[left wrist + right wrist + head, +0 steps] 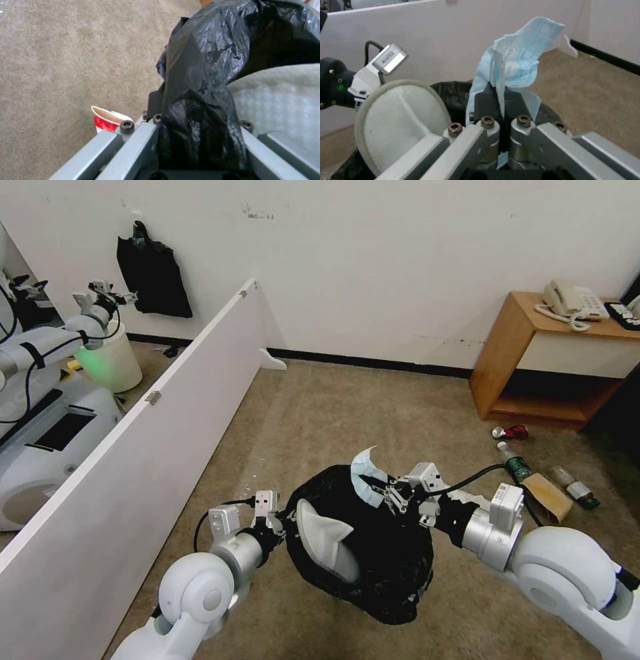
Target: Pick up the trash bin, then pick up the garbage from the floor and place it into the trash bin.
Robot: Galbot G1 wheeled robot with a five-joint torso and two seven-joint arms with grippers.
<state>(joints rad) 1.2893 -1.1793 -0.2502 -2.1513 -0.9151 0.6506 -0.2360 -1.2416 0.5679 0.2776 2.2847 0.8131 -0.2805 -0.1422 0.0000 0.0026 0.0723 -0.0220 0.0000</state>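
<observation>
Left tool [279, 522] pinching trash bin [373, 573] rim, right tool [393, 493] above it, clamped on blue mask [363, 477]

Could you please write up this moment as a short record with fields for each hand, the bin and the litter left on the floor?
left hand: shut on the trash bin rim, holding it off the carpet
right hand: shut on a blue face mask, above the bin opening
in bin: white slipper
on floor: red can, two bottles, brown paper bag, red-white carton
</observation>
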